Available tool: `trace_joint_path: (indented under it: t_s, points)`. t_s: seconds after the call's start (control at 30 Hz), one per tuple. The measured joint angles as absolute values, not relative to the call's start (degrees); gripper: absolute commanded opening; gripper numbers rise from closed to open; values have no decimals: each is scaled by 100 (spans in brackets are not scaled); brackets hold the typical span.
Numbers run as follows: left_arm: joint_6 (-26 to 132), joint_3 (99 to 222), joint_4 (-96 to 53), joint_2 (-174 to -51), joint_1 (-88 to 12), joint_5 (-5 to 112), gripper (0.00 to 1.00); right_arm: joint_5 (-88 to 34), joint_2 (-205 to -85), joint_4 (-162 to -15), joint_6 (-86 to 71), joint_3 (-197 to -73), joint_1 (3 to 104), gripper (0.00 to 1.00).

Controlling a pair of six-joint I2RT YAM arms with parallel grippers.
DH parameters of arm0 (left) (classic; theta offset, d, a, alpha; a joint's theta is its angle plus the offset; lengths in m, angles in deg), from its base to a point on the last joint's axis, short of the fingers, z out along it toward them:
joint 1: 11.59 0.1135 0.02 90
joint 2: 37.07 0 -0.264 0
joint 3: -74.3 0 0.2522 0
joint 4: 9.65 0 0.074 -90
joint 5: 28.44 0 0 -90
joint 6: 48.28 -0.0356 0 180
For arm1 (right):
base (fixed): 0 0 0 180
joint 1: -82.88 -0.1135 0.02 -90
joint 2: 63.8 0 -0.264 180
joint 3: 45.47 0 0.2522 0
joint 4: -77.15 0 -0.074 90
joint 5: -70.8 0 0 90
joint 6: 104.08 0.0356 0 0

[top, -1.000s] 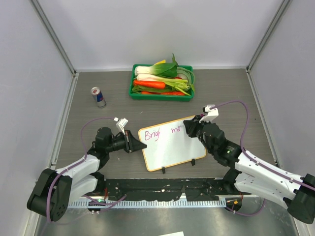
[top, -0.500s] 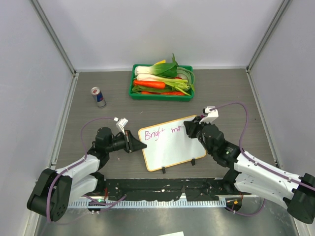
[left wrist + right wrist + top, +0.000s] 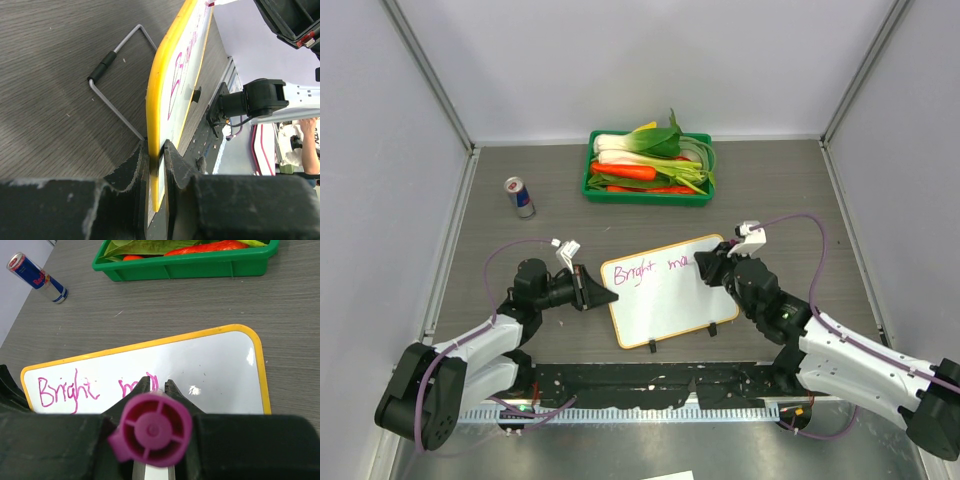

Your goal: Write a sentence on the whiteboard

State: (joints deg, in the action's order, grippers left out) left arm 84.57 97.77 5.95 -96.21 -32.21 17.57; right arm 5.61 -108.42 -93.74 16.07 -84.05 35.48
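Note:
The whiteboard (image 3: 660, 300), white with a yellow-orange rim, lies on the table between the arms. My left gripper (image 3: 605, 297) is shut on its left edge; in the left wrist view the jaws (image 3: 156, 145) pinch the yellow rim (image 3: 161, 95). My right gripper (image 3: 705, 268) is shut on a magenta marker (image 3: 150, 427), whose tip is hidden between the fingers and points down at the board (image 3: 215, 370). The sentence (image 3: 638, 272) reads "Bright" plus the start of a word beginning with "m" (image 3: 67, 390). The marker stands at the end of that "m".
A green tray (image 3: 647, 195) of vegetables sits at the back centre. A drinks can (image 3: 520, 197) stands at the back left. A wire stand (image 3: 115, 50) lies folded out under the board's far side. Grey walls enclose the table on three sides.
The "m" has grown. My right gripper has shifted slightly right and nearer with the marker. The left gripper has held still.

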Motion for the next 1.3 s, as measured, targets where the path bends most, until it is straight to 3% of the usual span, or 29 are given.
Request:
trace_joint_path:
  t_s: [1.3]
  points:
    - [8464, 9777, 597, -9621, -3221, 1753, 0, 738, -10989, -9343, 1497, -8556, 3694, 1]
